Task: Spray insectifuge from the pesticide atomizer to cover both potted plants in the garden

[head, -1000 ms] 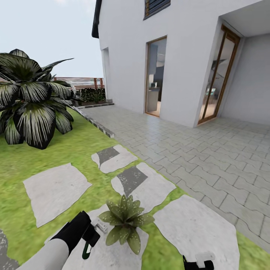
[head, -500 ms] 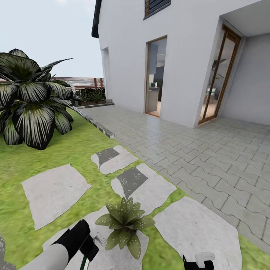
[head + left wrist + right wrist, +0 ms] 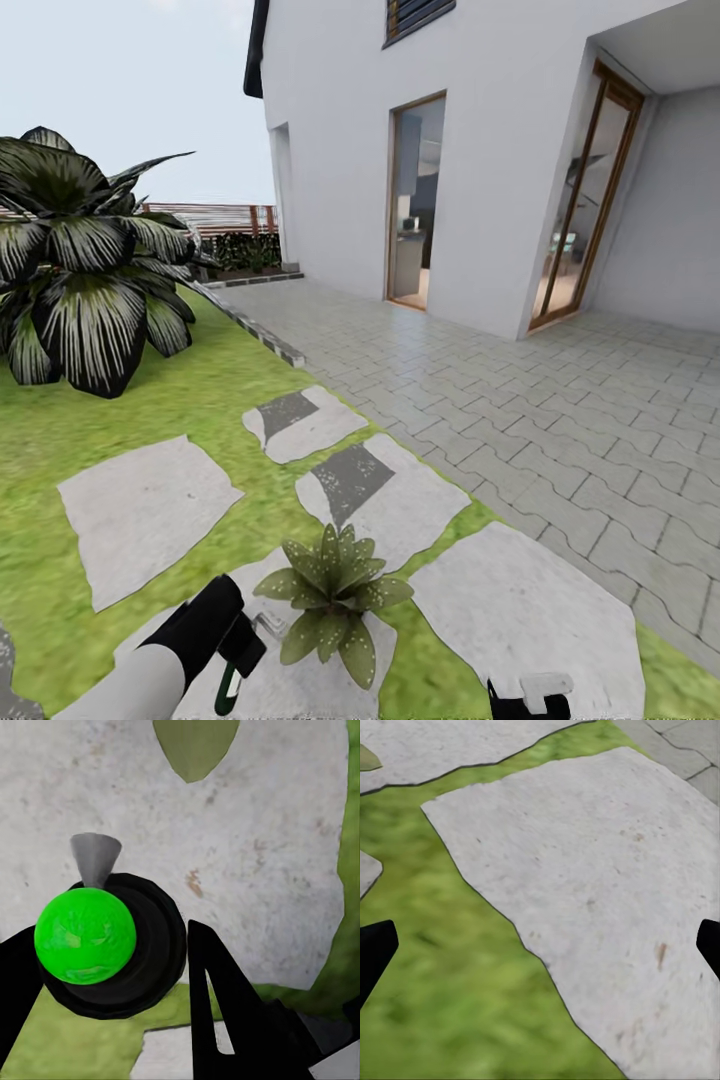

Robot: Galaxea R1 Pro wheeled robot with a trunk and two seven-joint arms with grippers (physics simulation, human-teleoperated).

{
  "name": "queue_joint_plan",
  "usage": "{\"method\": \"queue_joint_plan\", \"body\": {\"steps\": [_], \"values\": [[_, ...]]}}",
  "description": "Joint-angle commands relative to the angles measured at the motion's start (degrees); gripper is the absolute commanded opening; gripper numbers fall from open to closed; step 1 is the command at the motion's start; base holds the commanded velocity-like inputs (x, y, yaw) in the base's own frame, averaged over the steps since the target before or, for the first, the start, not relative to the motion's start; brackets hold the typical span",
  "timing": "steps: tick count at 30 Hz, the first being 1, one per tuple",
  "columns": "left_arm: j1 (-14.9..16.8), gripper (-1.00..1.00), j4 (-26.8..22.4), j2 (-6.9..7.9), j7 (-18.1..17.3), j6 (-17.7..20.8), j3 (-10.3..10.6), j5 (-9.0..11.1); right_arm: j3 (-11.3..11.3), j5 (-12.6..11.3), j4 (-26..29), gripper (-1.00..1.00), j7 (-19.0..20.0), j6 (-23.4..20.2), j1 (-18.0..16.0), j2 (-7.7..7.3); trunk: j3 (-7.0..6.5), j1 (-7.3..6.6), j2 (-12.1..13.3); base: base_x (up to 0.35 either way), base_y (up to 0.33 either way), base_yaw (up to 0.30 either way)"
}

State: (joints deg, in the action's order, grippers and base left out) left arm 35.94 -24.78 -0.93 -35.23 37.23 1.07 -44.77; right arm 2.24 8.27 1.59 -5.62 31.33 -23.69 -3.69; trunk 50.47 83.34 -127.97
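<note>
The left gripper [image 3: 238, 650] was clamped around the pesticide atomizer [image 3: 86, 936], held low over a pale stepping stone [image 3: 290, 680] just beside a small potted plant [image 3: 333, 598]. The right gripper [image 3: 528, 698] hung with fingers spread wide above another stone [image 3: 607, 892] and lawn [image 3: 60, 430]. Beyond lay grey paving [image 3: 560, 420], a white house [image 3: 480, 120] and a big striped-leaf plant [image 3: 85, 265].

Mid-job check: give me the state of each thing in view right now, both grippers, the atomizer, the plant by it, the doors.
left gripper: shut on the pesticide atomizer.
pesticide atomizer: held, spray top toward the potted plant.
potted plant: upright on a stepping stone, leaves spread.
right gripper: open, holding nothing, over grass and stone.
near glass door: standing ajar.
far doorway: cannot tell whether open.
</note>
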Motion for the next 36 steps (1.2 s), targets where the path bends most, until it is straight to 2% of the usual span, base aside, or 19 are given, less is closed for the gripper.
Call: {"method": "queue_joint_plan", "body": {"steps": [1, 7, 8, 10, 12, 15, 17, 19, 21, 25, 26, 27, 29, 30, 36], "values": [[0.0, -1.00, -0.2, 0.15, -0.5, 0.2, 0.0, -0.4, 0.2, 0.6, -0.1, 1.00, -0.4, 0.1, 0.0, 0.00, 0.33, 0.21, -0.4, 0.000, 0.000, 0.000], [0.3, -1.00, -0.9, 0.16, -0.6, 0.3, 0.1, -0.6, 0.2, 0.6, -0.1, 1.00, -0.4, 0.1, 0.0, 0.00, 1.67, 1.53, -2.8, 0.000, 0.000, 0.000], [0.5, -1.00, -1.0, 0.15, -0.7, 0.4, 0.1, -1.3, 0.2, 0.6, -0.1, 1.00, -0.4, 0.1, 0.0, 0.00, 1.85, 1.75, -3.2, 0.000, 0.000, 0.000], [0.8, -1.00, -0.9, 0.15, -1.0, 0.4, 0.8, -4.4, 0.2, 0.6, -0.1, 1.00, -0.4, 0.1, 0.0, 0.00, 2.26, 2.19, -4.0, 0.000, 0.000, 0.000], [0.9, -1.00, -0.9, -0.07, -2.7, 0.4, 3.9, -8.3, 0.2, 0.6, -0.1, 1.00, -0.4, 0.1, 0.0, 0.00, 2.76, 2.62, -4.8, 0.000, 0.000, 0.000], [1.0, -1.00, -0.9, -0.03, -7.8, 0.3, 6.9, -9.5, 0.2, 0.6, -0.1, 1.00, -0.4, 0.1, 0.0, 0.00, 3.36, 3.28, -6.0, 0.000, 0.000, 0.000], [1.1, -1.00, -1.0, 0.12, -12.4, 0.3, 7.8, -9.8, 0.2, 0.6, -0.1, 1.00, -0.4, 0.1, 0.0, 0.00, 3.55, 3.50, -6.4, 0.000, 0.000, 0.000], [1.6, -1.00, -1.0, 0.39, -14.7, 0.2, 7.9, -9.9, 0.2, 0.6, -0.1, 1.00, -0.4, 0.1, 0.0, 0.00, 3.55, 3.50, -6.4, 0.000, 0.000, 0.000], [2.3, -1.00, -1.0, 0.68, -15.6, 0.2, 7.9, -9.9, 0.2, 0.6, -0.1, 1.00, -0.4, 0.1, 0.0, 0.00, 3.55, 3.50, -6.4, 0.000, 0.000, 0.000], [2.0, -1.00, -0.8, 2.29, -16.0, -0.9, 7.6, -9.1, 0.2, 0.6, -0.1, 1.00, -0.3, 0.1, 0.0, 0.00, 3.55, 3.50, -6.4, 0.000, 0.000, 0.000], [2.0, -1.00, -0.6, 2.87, -16.6, -2.8, 7.4, -8.9, 0.2, 0.6, -0.1, 1.00, -0.3, 0.1, 0.0, 0.00, 3.55, 3.50, -6.4, 0.000, 0.000, 0.000], [2.1, -1.00, -0.7, 3.97, -19.1, -3.9, 6.8, -8.4, 0.2, 0.6, -0.1, 1.00, -0.3, 0.1, 0.0, 0.00, 3.55, 3.50, -6.4, 0.000, 0.000, 0.000], [2.6, -1.00, -0.8, 5.70, -23.8, -4.7, 4.9, -7.7, 0.2, 0.6, -0.1, 1.00, -0.3, 0.1, 0.0, 0.00, 3.55, 3.50, -6.4, 0.000, 0.000, 0.000], [2.6, -1.00, -0.9, 6.10, -24.9, -4.8, 4.2, -7.6, 0.2, 0.6, -0.1, 1.00, -0.3, 0.1, 0.0, 0.00, 3.55, 3.50, -6.4, 0.000, 0.000, 0.000], [2.1, -1.00, -0.9, 5.92, -25.9, -5.0, 4.0, -8.3, 0.2, 0.6, -0.1, 1.00, -0.3, 0.1, 0.0, 0.00, 3.55, 3.50, -6.4, 0.025, 0.013, 0.000]]}}
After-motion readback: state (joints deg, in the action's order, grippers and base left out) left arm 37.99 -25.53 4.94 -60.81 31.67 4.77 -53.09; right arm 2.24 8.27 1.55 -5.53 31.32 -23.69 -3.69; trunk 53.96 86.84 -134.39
